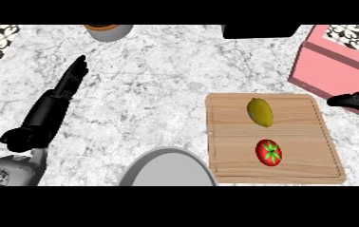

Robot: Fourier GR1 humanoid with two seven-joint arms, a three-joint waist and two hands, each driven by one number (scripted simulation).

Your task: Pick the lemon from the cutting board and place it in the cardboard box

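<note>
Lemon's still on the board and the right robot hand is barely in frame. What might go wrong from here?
1. The tomato lies near the lemon on the cutting board; a reach may nudge it.
2. Only part of the right robot hand shows at the view's edge, so its approach is hard to judge.
3. The lemon might roll when touched.

No text, label, brand, number or sign can be read on anything in the head view, whether box, board or worktop.
</note>
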